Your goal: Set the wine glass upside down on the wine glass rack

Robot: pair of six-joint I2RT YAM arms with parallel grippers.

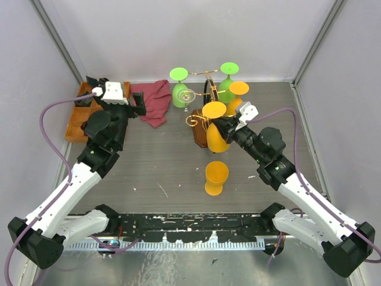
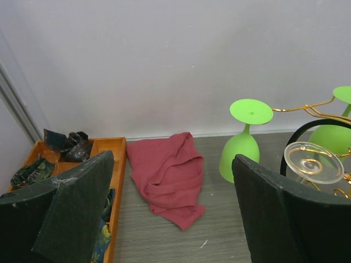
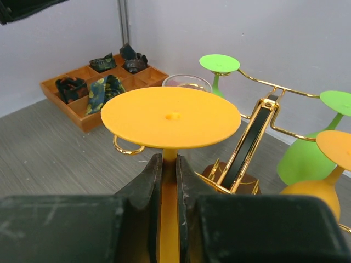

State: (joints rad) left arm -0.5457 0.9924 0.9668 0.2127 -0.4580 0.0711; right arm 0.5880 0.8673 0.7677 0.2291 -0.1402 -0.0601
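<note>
My right gripper is shut on the stem of an orange wine glass, held upside down with its round foot on top. The glass hangs just in front of the gold wire wine glass rack, close to a curled scroll arm. The rack's dark arched post rises from the brown wooden base. My left gripper is open and empty above a red cloth, left of the rack.
Two green glasses, a clear glass and another orange glass hang upside down on the rack. One more orange glass sits on the table in front. A compartmented wooden tray stands at the far left.
</note>
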